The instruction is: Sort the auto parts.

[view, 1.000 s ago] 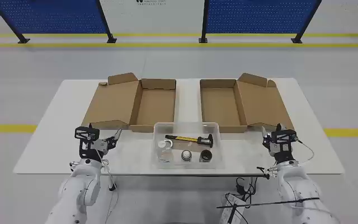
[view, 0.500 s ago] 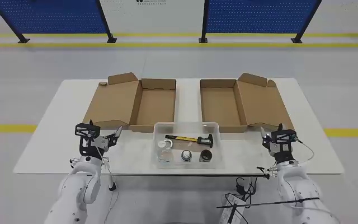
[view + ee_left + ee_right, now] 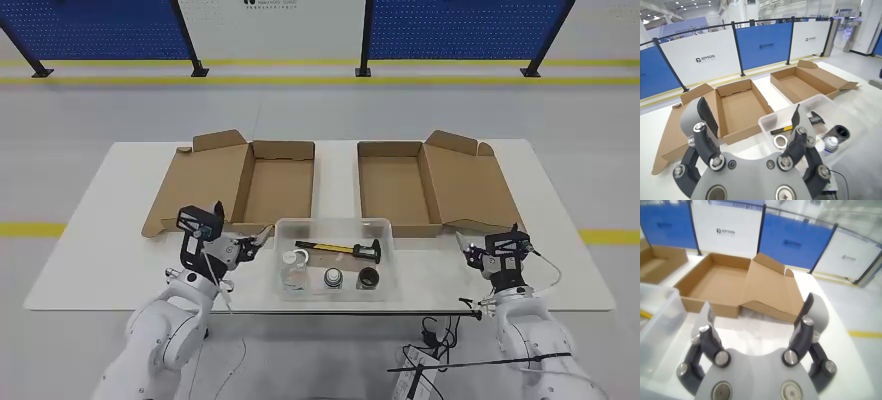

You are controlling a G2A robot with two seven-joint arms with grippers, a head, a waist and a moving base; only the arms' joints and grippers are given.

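The left gripper (image 3: pixel 750 108) stood wide open and empty just beside the clear bin (image 3: pixel 335 221) holding the auto parts (image 3: pixel 338 276); its spread fingers (image 3: pixel 708 115) could, I judged, catch the wall and shove it.

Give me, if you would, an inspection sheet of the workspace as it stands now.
Surface: white table, bare around the boxes.
Job's things: clear bin holding a caliper, a metal ring, a bottle and a black tube; left box and right box, both open and empty.
Clutter: nothing seen.
Grippers: left gripper open, empty, beside the bin; right gripper open, empty, over the table near the right box.
Cables: thin cable at the right wrist; bundle below the table's near edge.
Surroundings: fence panels, yellow floor lines.
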